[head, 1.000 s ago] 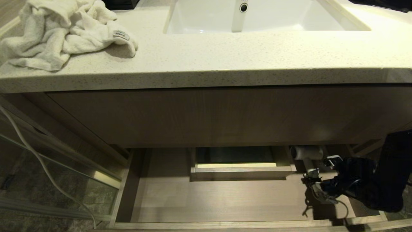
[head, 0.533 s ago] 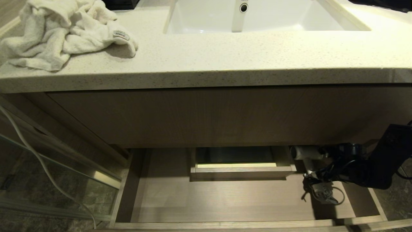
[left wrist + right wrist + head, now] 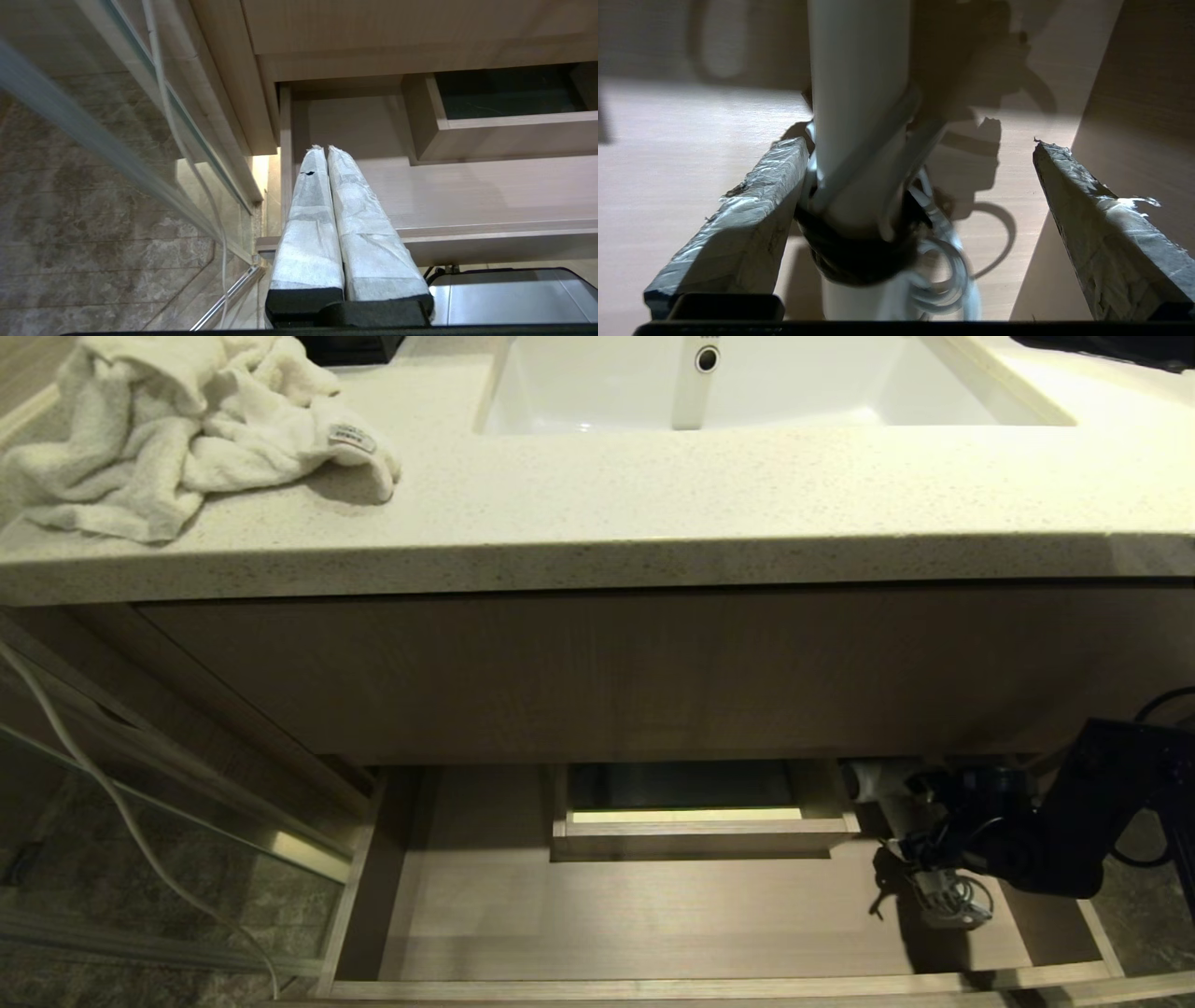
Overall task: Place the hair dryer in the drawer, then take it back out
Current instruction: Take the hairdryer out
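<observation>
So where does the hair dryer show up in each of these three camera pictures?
Head view: hair dryer at the drawer's far right.
Left wrist view: not in it.
Right wrist view: its handle fills the centre, between the open right gripper fingers.
Shared landmark: the drawer's wood-grain floor.

speckled counter [image 3: 653, 513] | white sink [image 3: 794, 392] | towel [image 3: 177, 429] | stone floor [image 3: 112, 887]

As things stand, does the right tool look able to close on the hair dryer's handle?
Probably yes: the right tool stands open astride the hair dryer handle in the drawer, with nothing between them.
</observation>
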Controlling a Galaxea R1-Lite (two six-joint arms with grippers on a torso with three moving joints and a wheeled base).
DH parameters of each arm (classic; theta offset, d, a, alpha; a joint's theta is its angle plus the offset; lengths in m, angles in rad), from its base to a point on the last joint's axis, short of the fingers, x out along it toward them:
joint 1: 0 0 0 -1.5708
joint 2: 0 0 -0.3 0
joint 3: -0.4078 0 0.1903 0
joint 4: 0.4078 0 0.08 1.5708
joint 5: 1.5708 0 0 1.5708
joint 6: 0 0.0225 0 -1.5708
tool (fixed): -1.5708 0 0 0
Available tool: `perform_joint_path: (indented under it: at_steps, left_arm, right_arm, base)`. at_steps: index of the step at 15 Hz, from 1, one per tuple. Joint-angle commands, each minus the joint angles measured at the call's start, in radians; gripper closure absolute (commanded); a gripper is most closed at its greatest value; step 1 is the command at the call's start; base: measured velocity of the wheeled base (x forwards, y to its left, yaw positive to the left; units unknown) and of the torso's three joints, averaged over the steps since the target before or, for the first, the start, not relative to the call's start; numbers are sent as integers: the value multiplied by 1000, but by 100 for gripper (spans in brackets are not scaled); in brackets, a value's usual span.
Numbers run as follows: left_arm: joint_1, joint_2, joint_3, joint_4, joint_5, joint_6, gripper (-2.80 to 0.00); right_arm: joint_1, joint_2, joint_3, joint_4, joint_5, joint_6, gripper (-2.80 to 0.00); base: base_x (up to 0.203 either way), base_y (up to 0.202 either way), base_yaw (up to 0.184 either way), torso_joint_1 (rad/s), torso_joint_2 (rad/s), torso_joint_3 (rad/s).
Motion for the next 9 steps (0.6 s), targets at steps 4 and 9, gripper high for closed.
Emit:
perform_joint_path:
  at_steps: [4, 9]
  left_arm:
    - [0, 1, 2, 1, 0, 0, 0]
    - [0, 1, 2, 1, 0, 0, 0]
  right_arm:
    - [3, 91, -95, 31, -2, -1, -280]
    - [3, 120, -158, 69, 12, -5, -280]
  base:
    - [0, 0, 0, 0, 0, 0]
    - [0, 0, 0, 0, 0, 0]
